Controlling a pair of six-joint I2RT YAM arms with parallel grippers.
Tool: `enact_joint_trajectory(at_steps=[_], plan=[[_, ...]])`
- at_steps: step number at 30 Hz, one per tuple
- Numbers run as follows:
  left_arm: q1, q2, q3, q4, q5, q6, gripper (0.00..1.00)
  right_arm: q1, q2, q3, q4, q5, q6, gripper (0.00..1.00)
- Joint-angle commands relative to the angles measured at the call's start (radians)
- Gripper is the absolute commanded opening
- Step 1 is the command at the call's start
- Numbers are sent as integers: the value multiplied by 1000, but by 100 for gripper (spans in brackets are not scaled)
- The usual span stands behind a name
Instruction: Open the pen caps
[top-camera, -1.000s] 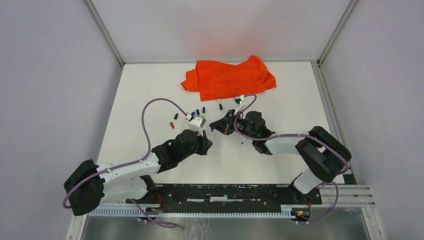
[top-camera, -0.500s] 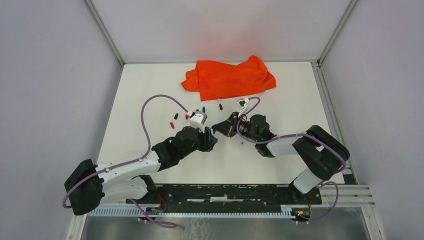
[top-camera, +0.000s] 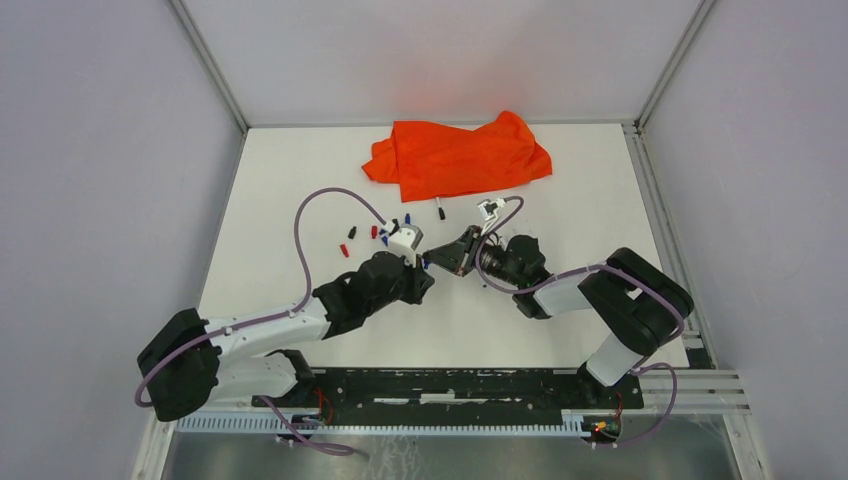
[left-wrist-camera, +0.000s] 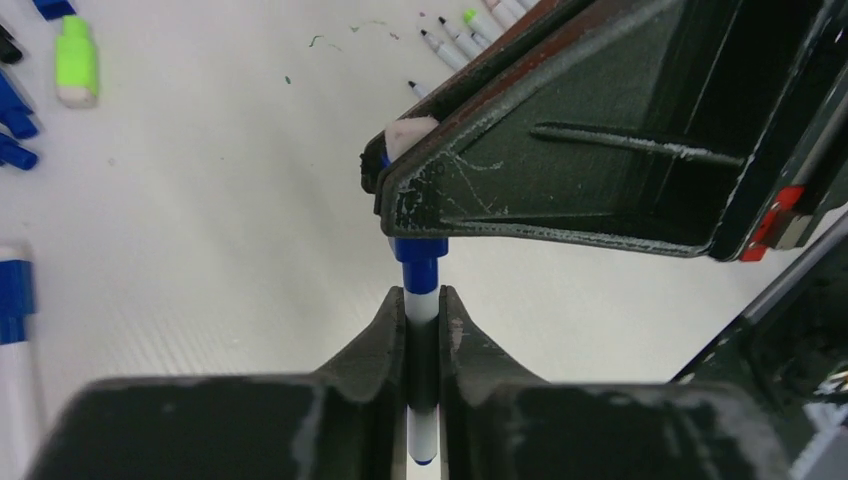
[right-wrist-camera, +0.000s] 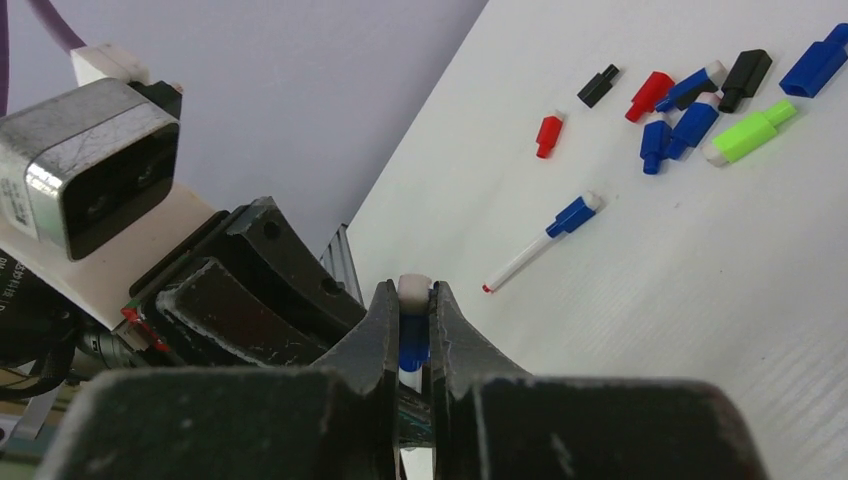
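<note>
Currently left pincer (left-wrist-camera: 422, 298) pinches the white barrel (left-wrist-camera: 420, 440), right pincer (right-wrist-camera: 411, 292) pinches the blue cap (left-wrist-camera: 419, 255); recommend pulling straight apart along the barrel's axis.

Two arms, the left arm (top-camera: 260, 330) and the right arm (top-camera: 562, 290), have white link shells between bulky black joint housings and are bolted to a black rail (top-camera: 450, 385) with small red and orange wiring near its ends. A purple cable (top-camera: 338, 190) runs along each arm to a white-mounted grey camera (right-wrist-camera: 90, 170) block at the wrist. The left end effector (left-wrist-camera: 424, 300) and right end effector (right-wrist-camera: 410, 300) have matt black, ribbed, wedge-shaped fingers with pale scuffed edges and a red mark near the root.
</note>
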Motion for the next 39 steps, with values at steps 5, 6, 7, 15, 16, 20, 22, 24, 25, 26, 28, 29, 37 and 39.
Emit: enact_joint_trajectory(at_steps=[5,6,7,15,16,20,22,24,25,26,28,29,37,39], plan=[[-4,13,17,86,103,51,2,-11,34,-31,158,-21,50,0],[-4,12,10,87,110,52,2,-18,36,-33,172,-20,52,0],[-4,10,1,90,117,54,2,-24,38,-36,191,-21,58,0],[-4,20,-36,112,160,65,2,-84,80,-49,414,-44,139,0],[-4,27,-36,112,166,67,2,-90,81,-48,424,-46,139,0],[-3,45,-45,112,179,70,2,-109,73,-37,411,-57,106,0],[-4,49,-54,113,175,70,2,-117,53,-31,364,-56,54,0],[-4,54,-61,109,165,69,2,-122,27,-28,299,-47,-5,0],[-4,56,-65,109,161,67,2,-123,11,-26,259,-41,-32,0],[-3,58,-68,112,160,66,2,-125,1,-24,233,-38,-55,0],[-3,58,-77,120,154,64,2,-132,-16,-25,209,-26,-78,0],[-3,57,-84,131,150,60,2,-134,-26,-30,205,-17,-86,0],[-3,33,-156,295,174,36,2,-135,-127,-67,44,156,-167,0],[-4,21,-168,313,131,13,2,-134,-161,-68,-53,223,-198,0]])
